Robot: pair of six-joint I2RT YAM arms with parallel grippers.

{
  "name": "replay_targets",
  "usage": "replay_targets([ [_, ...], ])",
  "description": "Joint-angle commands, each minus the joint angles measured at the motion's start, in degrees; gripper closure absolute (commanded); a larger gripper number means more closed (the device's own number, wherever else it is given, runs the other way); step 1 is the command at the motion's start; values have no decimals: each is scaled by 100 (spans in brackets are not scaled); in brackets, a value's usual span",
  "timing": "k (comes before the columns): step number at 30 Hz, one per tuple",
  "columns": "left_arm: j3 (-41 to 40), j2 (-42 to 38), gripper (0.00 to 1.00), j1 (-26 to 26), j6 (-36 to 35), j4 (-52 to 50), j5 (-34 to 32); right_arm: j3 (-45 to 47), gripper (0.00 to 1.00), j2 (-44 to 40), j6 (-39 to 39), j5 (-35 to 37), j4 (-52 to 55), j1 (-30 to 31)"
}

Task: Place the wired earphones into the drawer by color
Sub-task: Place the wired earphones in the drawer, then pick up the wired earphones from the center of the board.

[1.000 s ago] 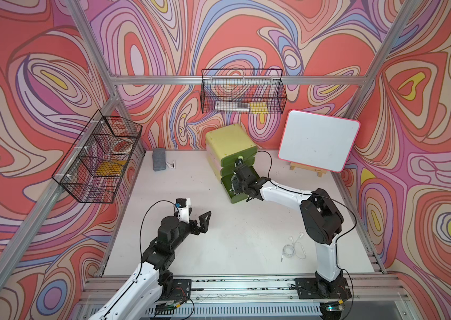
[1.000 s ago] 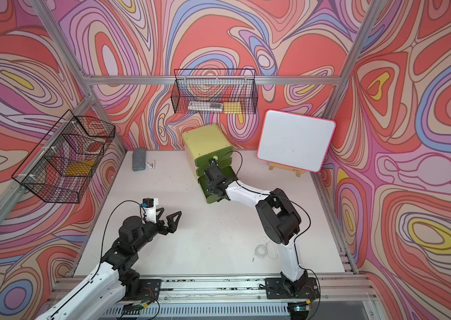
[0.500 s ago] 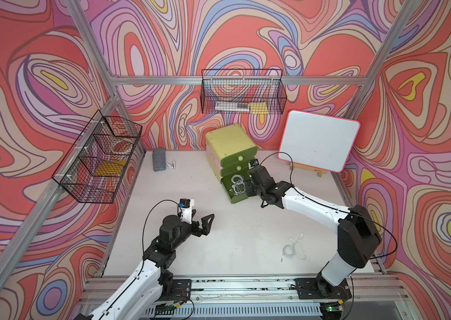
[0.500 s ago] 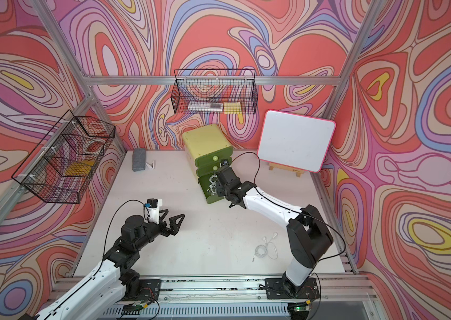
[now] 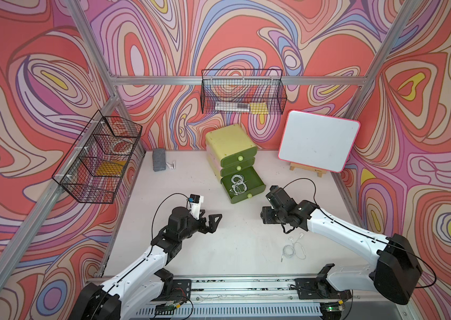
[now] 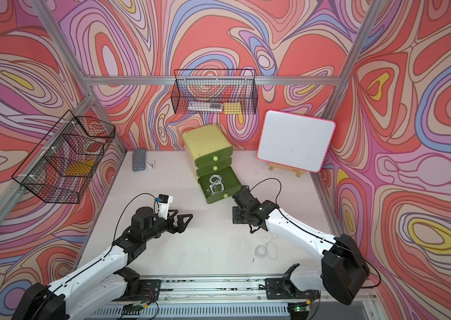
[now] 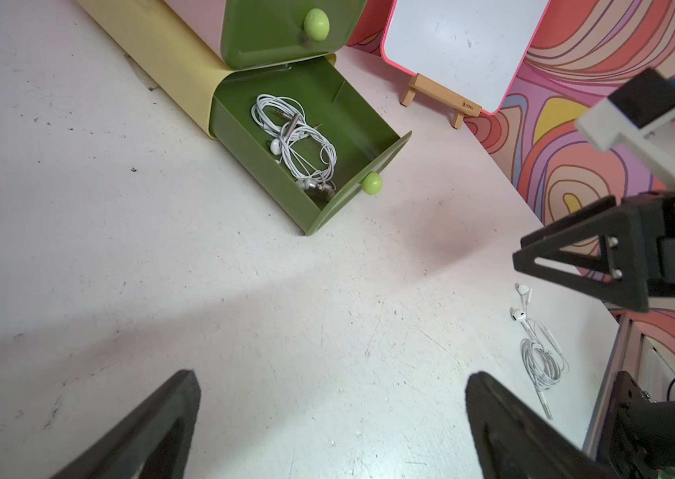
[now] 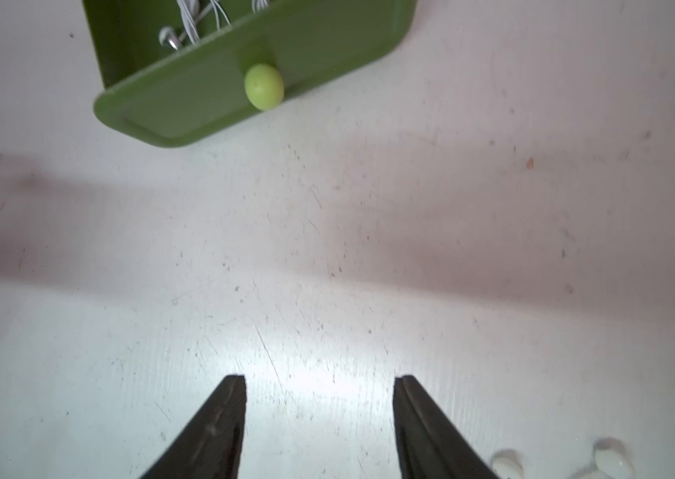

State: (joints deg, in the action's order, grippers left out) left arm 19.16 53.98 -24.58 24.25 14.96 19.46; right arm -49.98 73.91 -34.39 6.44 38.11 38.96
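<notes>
Withdrawal of the right claw (image 8: 319,385) from the open bottom drawer (image 5: 256,180) leaves white earphones (image 5: 238,184) inside; it now hangs open, empty. One white set (image 5: 292,249) remains on the desk (image 5: 191,249), near right. Left claw (image 7: 331,375) gapes wide, empty.

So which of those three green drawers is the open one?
The bottom drawer: it is pulled out, with white earphones lying inside. The top drawer and middle drawer above it are pushed shut.
</notes>
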Motion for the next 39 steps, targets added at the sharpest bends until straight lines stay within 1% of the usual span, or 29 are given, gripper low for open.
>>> replay_targets([
  [1, 314, 183, 1, -138, 108, -192, -262, 354, 41, -451, -617, -293, 435, 67],
  [4, 202, 361, 1, -240, -35, 144, -23, 744, 40, -776, -1014, -473, 482, 111],
  [6, 62, 422, 1, -363, -111, 349, -34, 910, 39, -905, -1217, -541, 595, 153],
  [18, 27, 1, 1, -425, -329, 16, -212, 1381, 41, -984, -1848, -459, 1117, 296],
  [26, 62, 32, 1, -422, -342, -42, -176, 1407, 41, -770, -1869, -292, 1196, 296],
  [33, 67, 3, 1, -421, -377, -72, -223, 1517, 44, -490, -1808, -429, 910, 294],
  [39, 71, 34, 1, -416, -386, -66, -233, 1594, 50, -327, -1749, -504, 797, 296],
])
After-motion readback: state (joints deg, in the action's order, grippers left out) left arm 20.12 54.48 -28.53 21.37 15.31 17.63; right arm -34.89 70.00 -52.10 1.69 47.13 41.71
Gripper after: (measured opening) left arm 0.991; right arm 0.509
